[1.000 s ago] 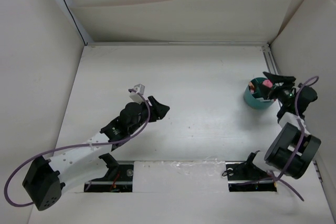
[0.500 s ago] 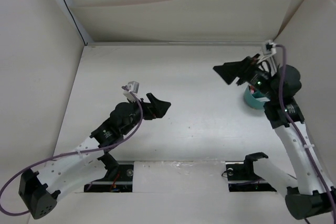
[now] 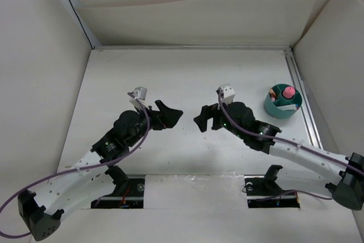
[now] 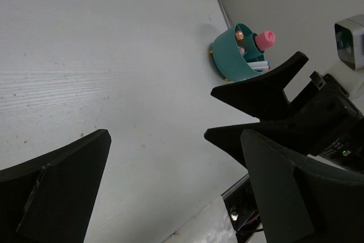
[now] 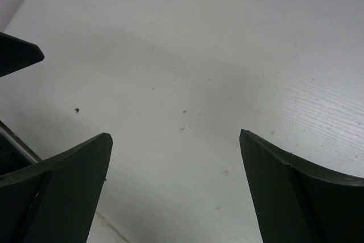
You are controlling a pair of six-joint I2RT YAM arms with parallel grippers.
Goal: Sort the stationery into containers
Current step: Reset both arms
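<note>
left claw (image 3: 169,114): spread wide, nothing in it, hovering mid worktop (image 3: 114,78)
right claw (image 3: 202,119): wide open too, empty, tips facing the left one, close but apart
organizer (image 3: 277,111): round teal tub, far right by the wall (image 3: 333,44), well apart from both claws
stationery (image 3: 288,91): pink-tipped piece and a few other bits sitting inside the organizer

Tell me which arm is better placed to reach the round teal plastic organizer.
Right. The round teal plastic organizer stands far right; the right gripper is nearer than the left gripper.
</note>
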